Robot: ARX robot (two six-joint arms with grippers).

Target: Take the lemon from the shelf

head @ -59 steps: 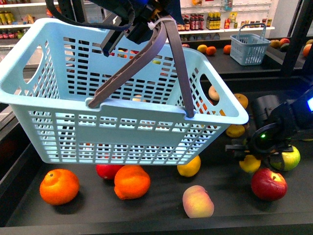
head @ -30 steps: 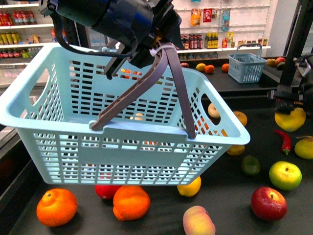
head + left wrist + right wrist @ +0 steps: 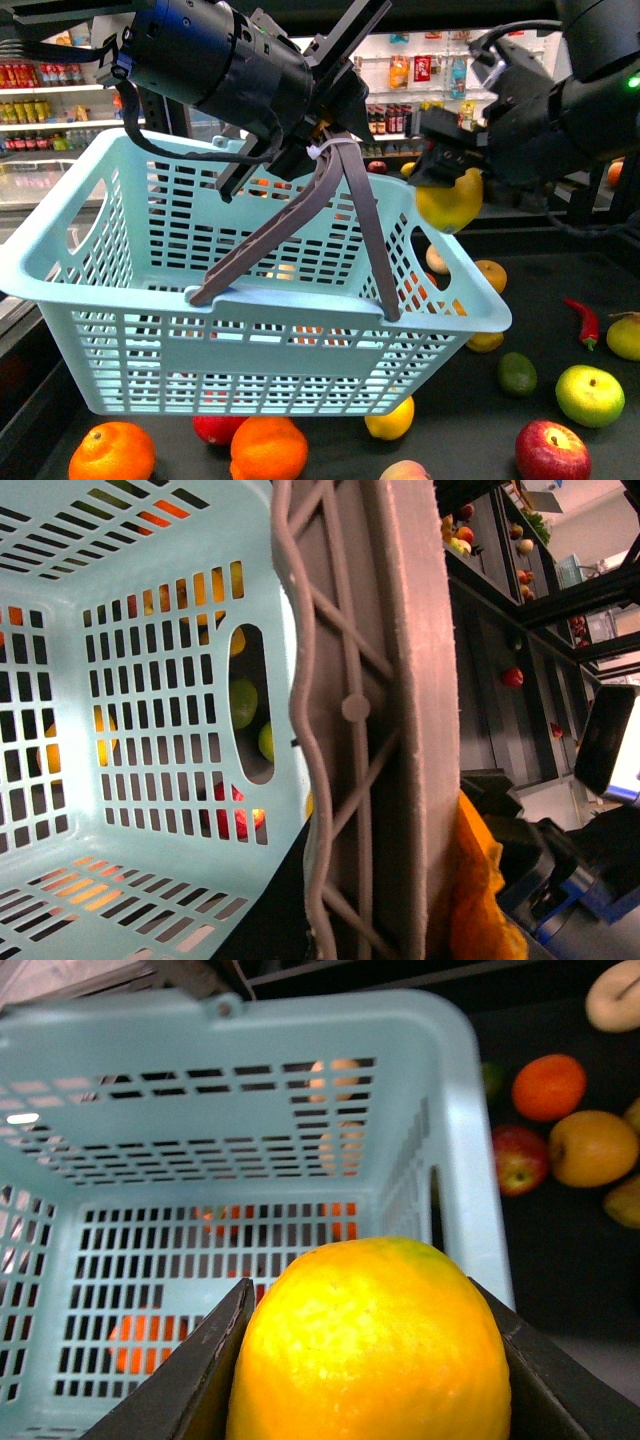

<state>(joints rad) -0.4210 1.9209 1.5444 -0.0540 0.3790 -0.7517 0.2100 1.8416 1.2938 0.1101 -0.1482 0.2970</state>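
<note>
Lemon [image 3: 452, 205], yellow with a faint green tinge, sits at 2 o'clock in the front view. It is clamped between the two dark fingers of the right gripper [image 3: 447, 185]. The fruit hangs in the air, well clear of the shelf [image 3: 465, 430], by the far right corner of the basket [image 3: 250, 340].

In the right wrist view the lemon [image 3: 370, 1345] fills the near part of the picture. A finger [image 3: 195, 1385] presses on each side of it, and the open basket [image 3: 250, 1160] lies beyond.

The pale blue slotted basket fills the middle of the front view down to 8 o'clock. It hangs tilted above the black deck. Its two grey-brown handles [image 3: 340, 220] meet at 12 o'clock, where the left gripper [image 3: 322, 150] is closed around them. The left wrist view shows one handle [image 3: 370, 710] close up, with the basket's inside wall [image 3: 120, 730] next to it.

Loose fruit lies on the deck:
- Two oranges [image 3: 112, 452] [image 3: 268, 448] are at 7 and 6 o'clock.
- A red apple [image 3: 548, 452] is at 5 o'clock.
- A green apple [image 3: 590, 395] and a dark green fruit [image 3: 517, 373] are at 4 o'clock.
- A red chilli [image 3: 585, 322] is at 3 o'clock.

Store racks behind hold bottles [image 3: 22, 75] at 10 o'clock. Their labels are too small to read.
</note>
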